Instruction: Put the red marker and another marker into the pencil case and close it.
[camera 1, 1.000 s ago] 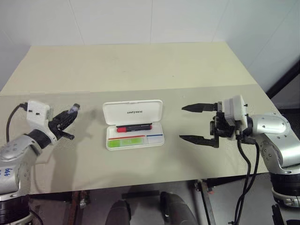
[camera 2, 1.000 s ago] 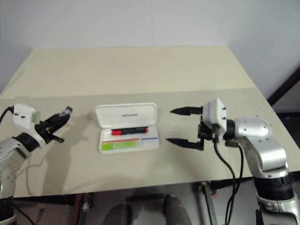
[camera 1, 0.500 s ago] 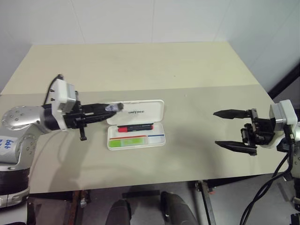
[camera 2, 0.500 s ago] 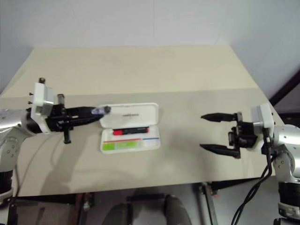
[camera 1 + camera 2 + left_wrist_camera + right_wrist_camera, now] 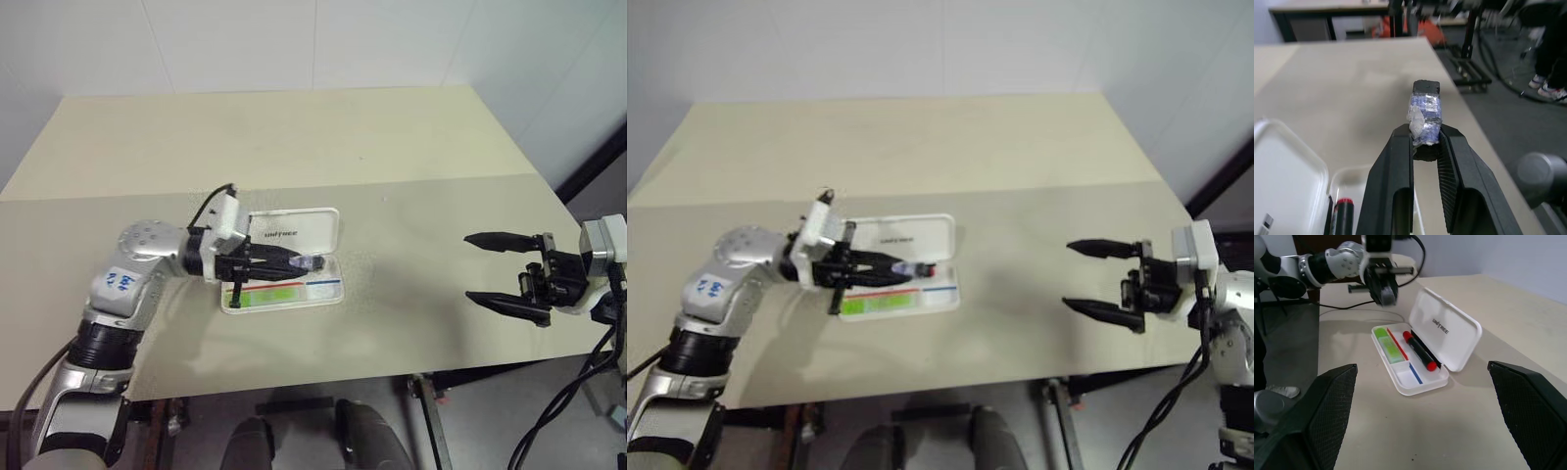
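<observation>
- Head views: pencil case (image 5: 284,262) lies open on the tabletop (image 5: 294,147); left end effector (image 5: 312,263) hovers over its tray, right end effector (image 5: 495,267) wide, far right.
- Left wrist view: fingers (image 5: 1393,181) pinch a small blue-wrapped object (image 5: 1425,116).
- Right wrist view: red marker (image 5: 1419,350) and green marker (image 5: 1389,345) lie in the tray.

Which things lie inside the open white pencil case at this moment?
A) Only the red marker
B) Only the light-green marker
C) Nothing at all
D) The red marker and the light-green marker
D: in the right wrist view, the red marker and the light-green marker lie side by side in the tray of the pencil case, whose lid stands open.
</observation>
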Robot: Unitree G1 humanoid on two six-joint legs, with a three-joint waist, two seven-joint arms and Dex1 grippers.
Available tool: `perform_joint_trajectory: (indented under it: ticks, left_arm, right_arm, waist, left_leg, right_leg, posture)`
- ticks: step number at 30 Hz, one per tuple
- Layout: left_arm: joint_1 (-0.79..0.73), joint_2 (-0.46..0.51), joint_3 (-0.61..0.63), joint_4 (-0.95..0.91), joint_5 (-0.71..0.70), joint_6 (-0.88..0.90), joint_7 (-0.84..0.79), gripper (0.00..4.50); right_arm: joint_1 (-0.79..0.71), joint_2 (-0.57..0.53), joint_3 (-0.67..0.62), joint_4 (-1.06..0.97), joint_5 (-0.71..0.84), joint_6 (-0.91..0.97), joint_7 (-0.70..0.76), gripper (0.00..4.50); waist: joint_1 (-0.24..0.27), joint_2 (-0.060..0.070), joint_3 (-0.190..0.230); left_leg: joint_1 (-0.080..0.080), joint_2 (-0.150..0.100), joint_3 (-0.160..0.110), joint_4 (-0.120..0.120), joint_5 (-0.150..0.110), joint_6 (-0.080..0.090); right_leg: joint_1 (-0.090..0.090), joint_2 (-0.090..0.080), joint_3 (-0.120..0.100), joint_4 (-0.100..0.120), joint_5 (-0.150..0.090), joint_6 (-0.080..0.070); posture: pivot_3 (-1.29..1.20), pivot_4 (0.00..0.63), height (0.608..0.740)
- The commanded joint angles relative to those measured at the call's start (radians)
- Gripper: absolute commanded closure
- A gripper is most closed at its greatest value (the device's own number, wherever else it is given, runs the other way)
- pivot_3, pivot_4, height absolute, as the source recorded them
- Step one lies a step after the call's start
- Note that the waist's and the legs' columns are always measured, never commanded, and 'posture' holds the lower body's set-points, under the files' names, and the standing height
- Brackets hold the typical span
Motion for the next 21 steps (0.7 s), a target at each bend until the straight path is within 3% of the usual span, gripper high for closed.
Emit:
perform_joint_trajectory:
  ticks: [1, 7, 21]
  left_arm:
    - [-0.028, -0.026, -0.039, 0.002, 0.068, -0.022, 0.039, 4.18]
    - [-0.050, -0.074, -0.104, -0.046, 0.142, 0.100, 0.152, 4.18]
    - [-0.025, -0.067, -0.180, -0.139, 0.264, 0.202, 0.268, 4.18]
  right_arm:
    - [0.022, 0.003, -0.015, -0.050, 0.000, -0.008, -0.007, 0.00]
    - [0.059, 0.007, -0.023, -0.079, -0.010, -0.007, -0.042, 0.00]
    - [0.065, 0.013, -0.002, -0.094, -0.033, -0.002, -0.093, 0.00]
  waist:
    - [0.001, 0.000, 0.000]
    - [0.003, 0.000, 0.000]
    - [0.001, 0.000, 0.000]
  left_leg:
    - [0.000, 0.000, 0.000, 0.000, 0.000, 0.000]
    - [-0.001, -0.001, 0.000, 0.001, 0.000, 0.000]
    - [0.000, -0.001, 0.000, 0.001, 0.000, 0.000]
  right_leg:
    - [0.000, 0.000, 0.000, 0.000, 0.000, 0.000]
    - [0.000, 0.000, 0.001, 0.000, 0.001, 0.002]
    - [0.000, 0.000, 0.002, 0.000, 0.001, 0.002]
  posture:
    - [0.00, 0.150, 0.740]
    - [0.00, 0.150, 0.740]
    - [0.00, 0.150, 0.740]
